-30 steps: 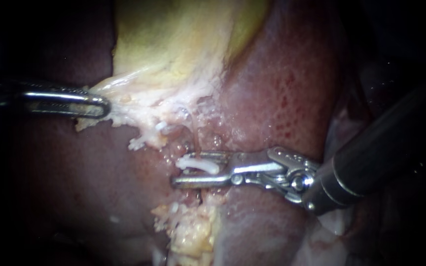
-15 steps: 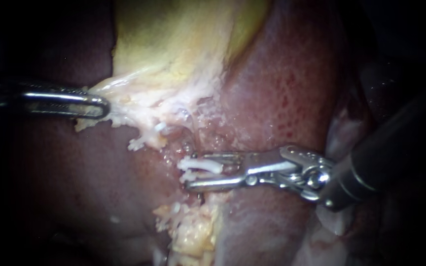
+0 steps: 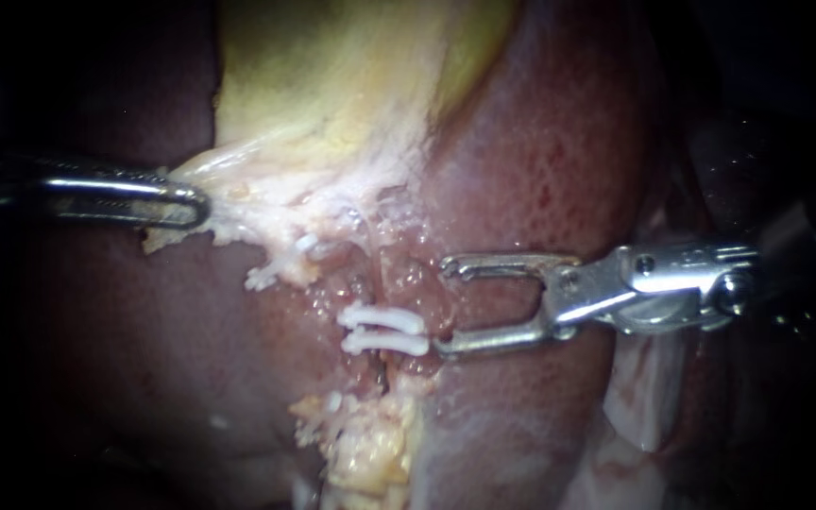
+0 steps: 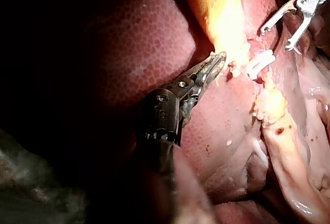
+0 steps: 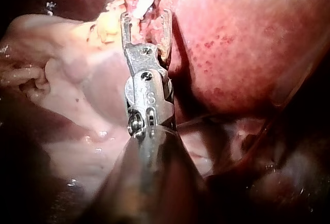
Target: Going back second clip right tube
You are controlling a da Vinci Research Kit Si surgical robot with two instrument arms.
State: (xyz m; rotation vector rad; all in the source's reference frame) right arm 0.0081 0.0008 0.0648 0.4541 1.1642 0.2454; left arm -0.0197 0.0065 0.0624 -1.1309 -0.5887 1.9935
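While my left instrument [image 3: 191, 203], reaching in from nine o'clock, has its jaws clamped on the pale edge of the gallbladder [image 3: 332, 94], two white clips [image 3: 384, 331] lie stacked at centre; at their three o'clock my right instrument [image 3: 444, 310] holds its jaws apart and empty over the liver [image 3: 540, 170], its lower tip just beside them

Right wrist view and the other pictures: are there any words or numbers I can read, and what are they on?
On the right instrument: one small stamped mark on its metal, the letter S.
On the left instrument: a small stamped mark on its metal, too unclear to read for sure.
On the clips, liver and gallbladder: no words, numbers or signs.
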